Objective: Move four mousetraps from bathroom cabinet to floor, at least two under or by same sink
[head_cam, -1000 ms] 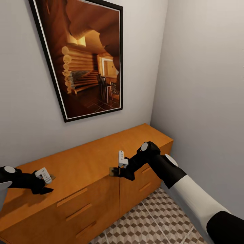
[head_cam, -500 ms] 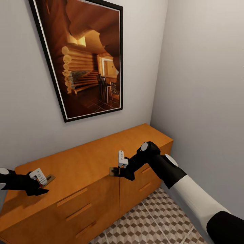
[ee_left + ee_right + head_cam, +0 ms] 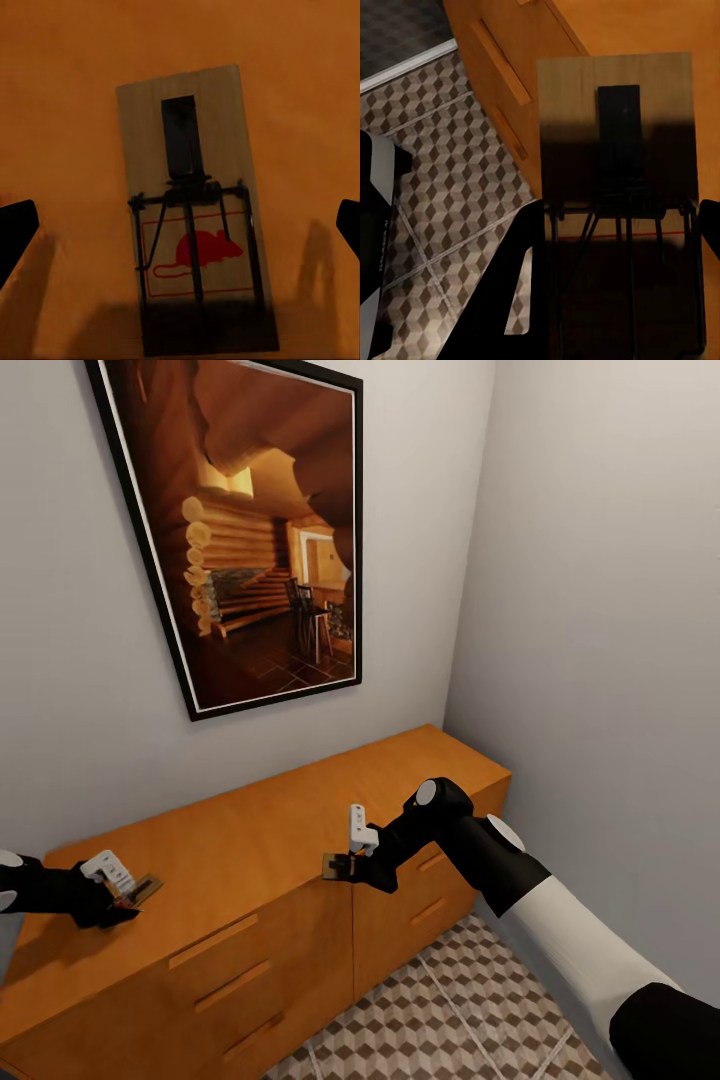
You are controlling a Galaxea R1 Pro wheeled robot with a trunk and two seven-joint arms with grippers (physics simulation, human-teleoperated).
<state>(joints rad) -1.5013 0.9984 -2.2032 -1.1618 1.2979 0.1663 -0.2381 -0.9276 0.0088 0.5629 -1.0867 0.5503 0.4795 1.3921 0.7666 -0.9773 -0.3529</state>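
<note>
Corner of a grey-walled room: orange-brown cabinet [image 3: 280, 840] under a framed picture [image 3: 255, 530], cube-patterned floor [image 3: 470, 1010] below. Right gripper [image 3: 345, 865] is clamped on a mousetrap [image 3: 615, 187] at the cabinet's front edge. Left gripper [image 3: 120, 890], fingers apart, straddles another mousetrap [image 3: 195, 225] on the cabinet top.

light: dim, warm | shadows: soft, under pincers | focus: mildly soft | glare: none

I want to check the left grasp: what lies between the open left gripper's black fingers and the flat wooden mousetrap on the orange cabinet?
Bare orange cabinet top on both sides of the mousetrap, in the left wrist view.
</note>
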